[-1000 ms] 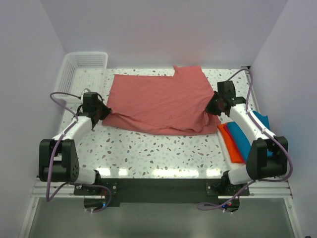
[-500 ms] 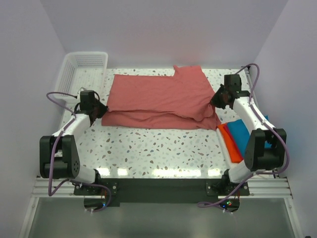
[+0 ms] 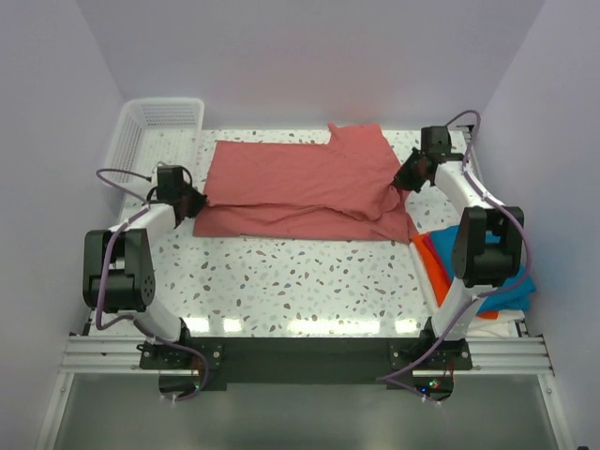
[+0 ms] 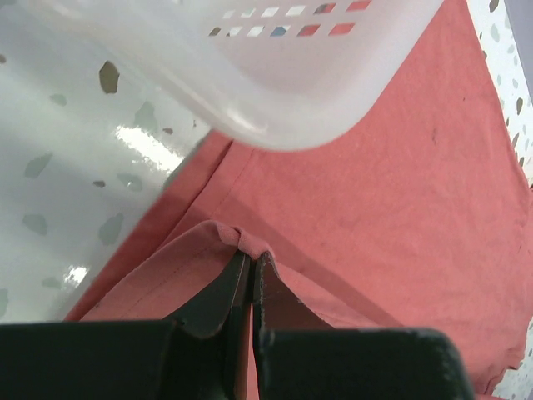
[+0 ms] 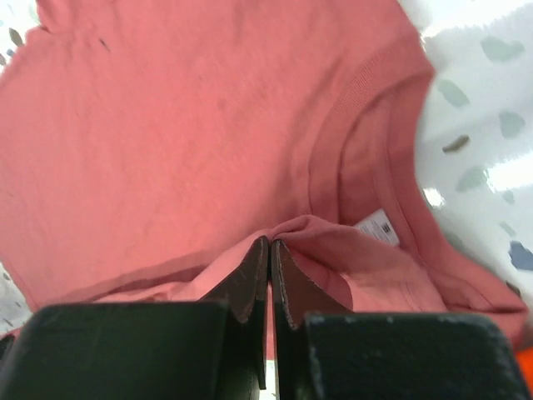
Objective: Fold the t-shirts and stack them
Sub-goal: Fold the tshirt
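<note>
The left hand (image 3: 193, 201) is squeezed shut on the left edge of the soft dusty salmon-red cloth t-shirt (image 3: 300, 183). Its two black fingers (image 4: 212, 296) press together, with a little ridge of red cloth pinched between the tips. The right hand (image 3: 405, 180) is squeezed shut on the other side of the same shirt, close to the neck hole. A small fold of cloth sits between its tips. A little white label (image 5: 379, 227) shows just beside them, inside the round collar.

The red shirt lies spread out on the speckled white desk (image 3: 300, 277), from one hand to the other. The part nearest the arm bases is doubled over, so a long folded strip runs between the two hands.

The white plastic mesh basket (image 3: 155, 127) stands just past the left hand, on its outer side. Its round corner shows right ahead of the fingers.

Behind the right hand, toward its arm base, a teal-blue cloth shirt (image 3: 447, 246) and a bright orange cloth shirt (image 3: 427, 262) lie side by side and touch. The right arm covers part of them.
</note>
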Action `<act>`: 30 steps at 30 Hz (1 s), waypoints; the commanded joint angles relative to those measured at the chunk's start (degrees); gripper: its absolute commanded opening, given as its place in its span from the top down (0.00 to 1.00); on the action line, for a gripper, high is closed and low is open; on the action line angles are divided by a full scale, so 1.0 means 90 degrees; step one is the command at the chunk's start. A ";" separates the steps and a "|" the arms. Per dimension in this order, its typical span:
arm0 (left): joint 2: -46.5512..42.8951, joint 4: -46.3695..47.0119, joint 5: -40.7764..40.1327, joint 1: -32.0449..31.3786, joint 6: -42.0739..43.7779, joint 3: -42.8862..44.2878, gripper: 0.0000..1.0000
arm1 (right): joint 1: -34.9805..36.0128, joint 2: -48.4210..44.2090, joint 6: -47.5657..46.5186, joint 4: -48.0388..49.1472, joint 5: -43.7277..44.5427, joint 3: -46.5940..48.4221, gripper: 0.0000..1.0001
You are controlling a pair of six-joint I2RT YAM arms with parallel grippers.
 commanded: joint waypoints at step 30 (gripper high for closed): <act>-0.1401 0.0418 0.0022 -0.0275 0.0188 -0.0615 0.25 | 0.0663 -0.1251 -0.0498 0.0372 0.0718 -0.1041 0.24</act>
